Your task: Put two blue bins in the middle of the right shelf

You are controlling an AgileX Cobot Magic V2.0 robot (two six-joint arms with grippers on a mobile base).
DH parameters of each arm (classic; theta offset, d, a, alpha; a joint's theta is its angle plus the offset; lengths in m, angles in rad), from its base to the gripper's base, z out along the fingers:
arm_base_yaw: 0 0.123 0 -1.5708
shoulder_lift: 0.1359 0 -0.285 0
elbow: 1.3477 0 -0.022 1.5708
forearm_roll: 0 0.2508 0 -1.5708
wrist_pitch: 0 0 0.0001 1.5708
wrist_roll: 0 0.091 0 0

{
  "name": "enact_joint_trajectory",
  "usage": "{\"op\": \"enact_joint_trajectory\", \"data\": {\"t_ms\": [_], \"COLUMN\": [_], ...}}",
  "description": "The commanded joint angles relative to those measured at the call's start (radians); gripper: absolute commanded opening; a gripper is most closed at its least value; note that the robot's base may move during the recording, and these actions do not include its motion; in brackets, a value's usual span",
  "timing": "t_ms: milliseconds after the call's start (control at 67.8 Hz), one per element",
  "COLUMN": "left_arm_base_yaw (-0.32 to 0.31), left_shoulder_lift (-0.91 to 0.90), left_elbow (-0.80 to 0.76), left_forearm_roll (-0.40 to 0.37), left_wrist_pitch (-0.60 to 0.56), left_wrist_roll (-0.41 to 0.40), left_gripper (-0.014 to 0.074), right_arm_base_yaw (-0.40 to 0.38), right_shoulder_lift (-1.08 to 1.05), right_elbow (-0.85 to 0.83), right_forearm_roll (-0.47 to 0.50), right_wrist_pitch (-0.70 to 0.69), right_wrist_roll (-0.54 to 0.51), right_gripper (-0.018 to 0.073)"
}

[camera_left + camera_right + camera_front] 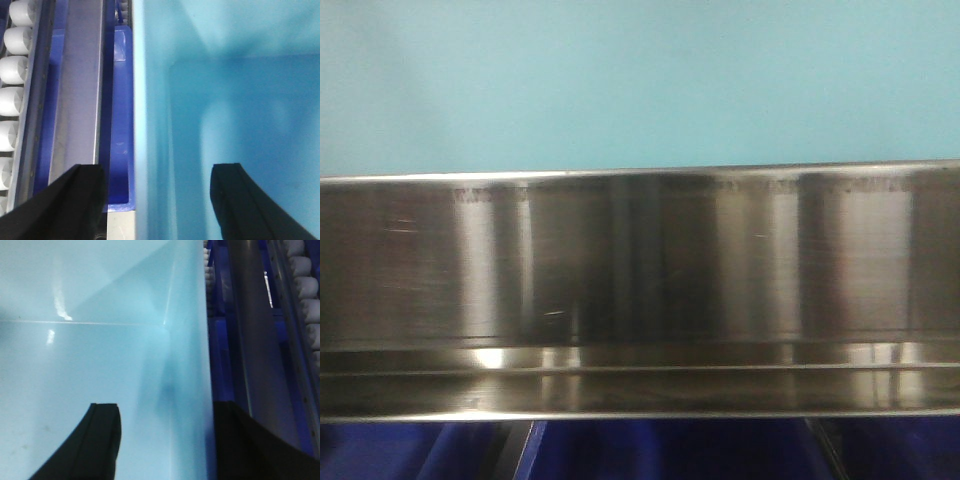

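While straddling blue bin with left fingers and right fingers spread, probably shelving first just above shelf lip; second unseen.

L claw & R claw: jaws spread wide apart, black fingers pointing fwd.

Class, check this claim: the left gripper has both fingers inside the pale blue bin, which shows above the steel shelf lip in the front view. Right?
No. The left wrist view shows the left gripper astride the wall of the pale blue bin: one finger outside, the other inside. The bin does show above the steel shelf lip in the front view.
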Motion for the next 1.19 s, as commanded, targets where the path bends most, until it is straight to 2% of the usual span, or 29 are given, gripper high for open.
{"op": "enact_joint_trajectory", "data": {"t_ms": [0,295,442,678,826,1179], "left_arm_base_yaw": [-0.005,-0.005,0.009,0.067,0.098,0.098], "left_shoulder_lift": [0.0,-0.006,-0.005,0.018,0.036,0.088], "left_elbow": [0.02,-0.05,-0.066,-0.066,-0.066,-0.066], "left_forearm_roll": [-0.004,0.002,0.013,-0.015,-0.049,-0.087], "left_wrist_pitch": [0.012,-0.017,-0.075,-0.071,-0.074,-0.069], "left_wrist_roll": [0.0,0.0,0.0,0.0,0.025,0.046], "left_gripper": [0.0361,0.0361,0.0361,0.0361,0.0361,0.0361], "right_arm_base_yaw": [-0.004,-0.008,-0.043,-0.112,-0.114,-0.114], "right_shoulder_lift": [-0.004,-0.005,0.007,0.037,0.08,0.114], "right_elbow": [0.008,-0.067,-0.067,-0.067,-0.067,-0.062], "right_forearm_roll": [-0.016,-0.082,-0.082,-0.059,-0.05,-0.02], "right_wrist_pitch": [-0.015,-0.046,-0.065,-0.082,-0.089,-0.089], "right_wrist_roll": [0.005,0.005,0.005,0.005,0.005,0.005], "right_gripper": [0.0268,0.0268,0.0268,0.0268,0.0268,0.0268]}}
